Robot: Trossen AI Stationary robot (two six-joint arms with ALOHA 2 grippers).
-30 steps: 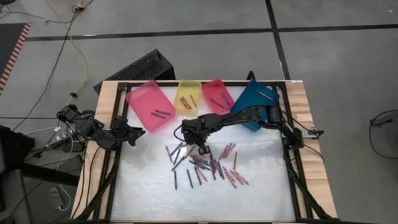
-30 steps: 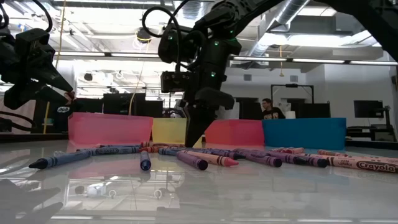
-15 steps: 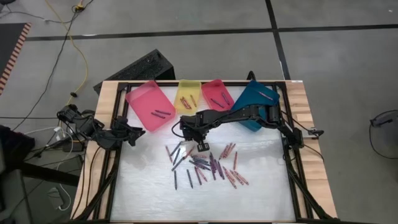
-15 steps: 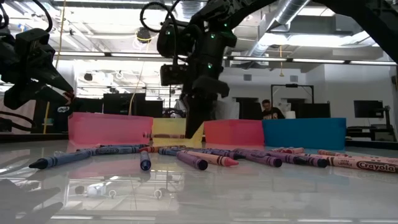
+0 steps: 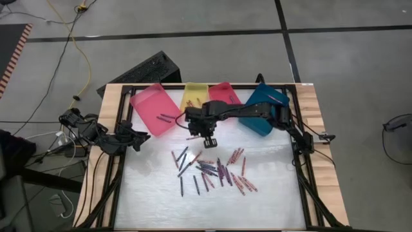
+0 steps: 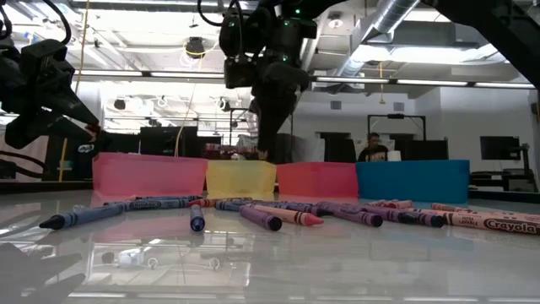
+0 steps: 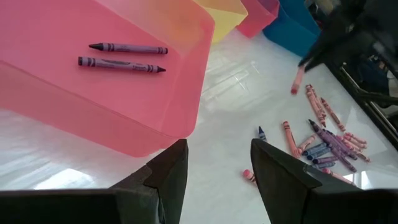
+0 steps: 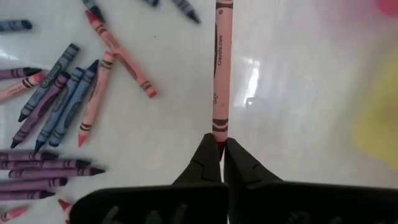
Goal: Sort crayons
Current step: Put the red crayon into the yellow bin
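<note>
Several crayons (image 5: pixel 212 169) in pink, purple and blue lie loose in the middle of the white table. My right gripper (image 5: pixel 207 139) hangs above the table between this pile and the yellow tray (image 5: pixel 195 98), shut on one pink crayon (image 8: pixel 221 62). From the left wrist view that crayon (image 7: pixel 297 81) shows hanging in the air. My left gripper (image 7: pixel 217 174) waits open at the table's left, by the pink tray (image 5: pixel 154 109), which holds two dark crayons (image 7: pixel 121 56). My right gripper pinches the pink crayon by one end (image 8: pixel 218 129) between its two fingertips. The fingers come steeply from above, and the crayon sticks out sideways from them, toward the left of the table. It is lifted clear of the table.
Four trays stand in a row along the far edge: pink, yellow, red (image 5: pixel 222 96) and blue (image 5: pixel 264 106), each with a few crayons in it. The right arm reaches over the blue tray. The white surface in front of the pile is bare (image 5: pixel 206 206).
My right gripper has risen from the crayon pile and gone toward the far edge, nearer the yellow tray, staying shut. The pink crayon has come up with it and now hangs clear of the table.
</note>
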